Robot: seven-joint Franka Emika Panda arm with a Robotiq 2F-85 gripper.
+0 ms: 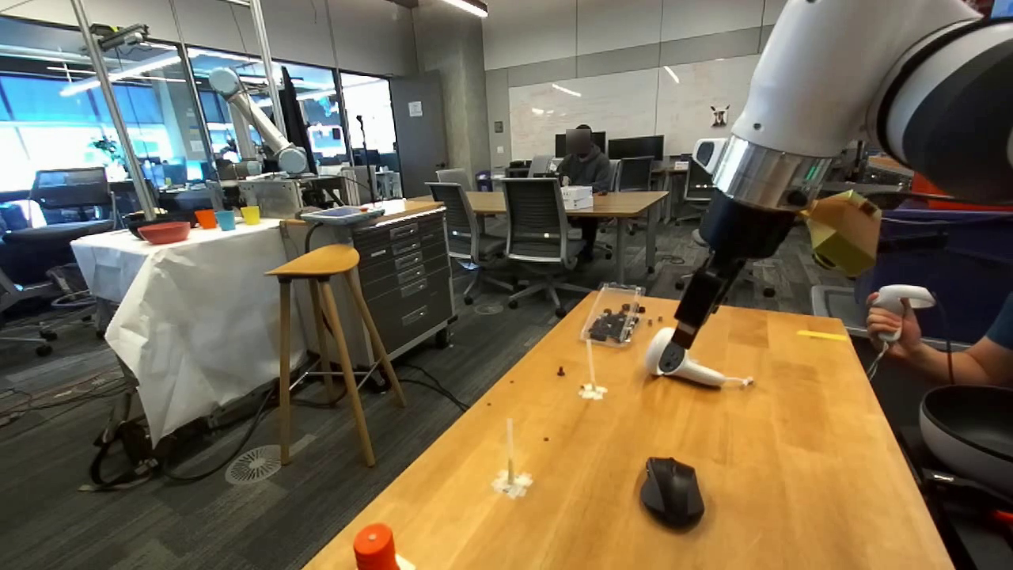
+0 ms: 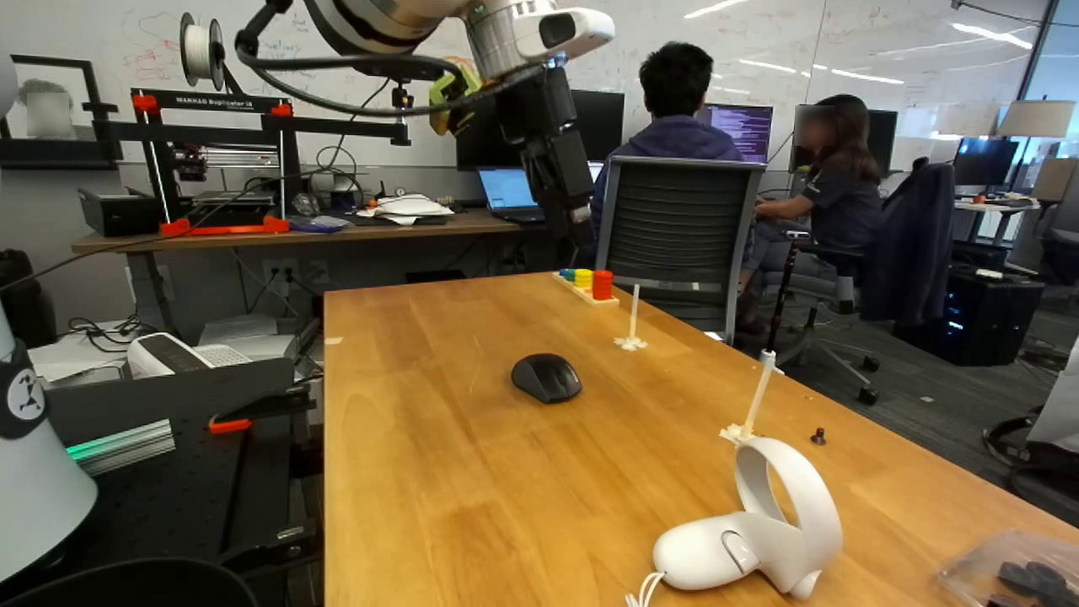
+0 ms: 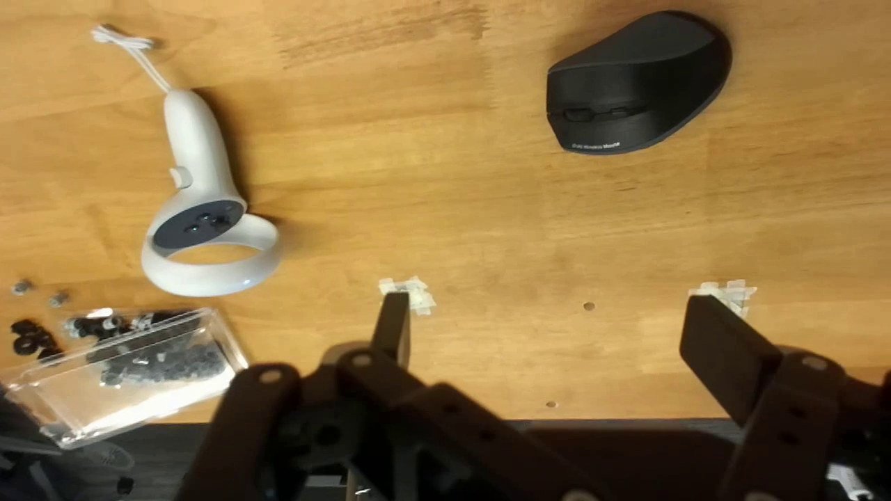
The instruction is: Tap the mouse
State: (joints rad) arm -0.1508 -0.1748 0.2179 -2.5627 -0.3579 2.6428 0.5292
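– while the black two-fingered gripper [image 3: 550, 327] is hanging wide and empty, where is the black domed plastic mouse [image 3: 637, 83]?
– lying on the flat brown wooden tabletop [image 3: 452, 209], probably handling light and rigid, sides suiting grips, crown suiting taps.

Below the hand [image 3: 545, 325], its fingers [image 3: 727, 362] matt and dark, the surface [image 3: 445, 181] is smooth, grained wood with a soft sheen, bearing rough, papery tape patches [image 3: 419, 298]. Out past the fingers lies a wireless mouse [image 3: 637, 87] of matt black plastic; to one side of the hand are a smooth white plastic VR controller [image 3: 198, 139] and a glossy, transparent plastic case [image 3: 150, 407].
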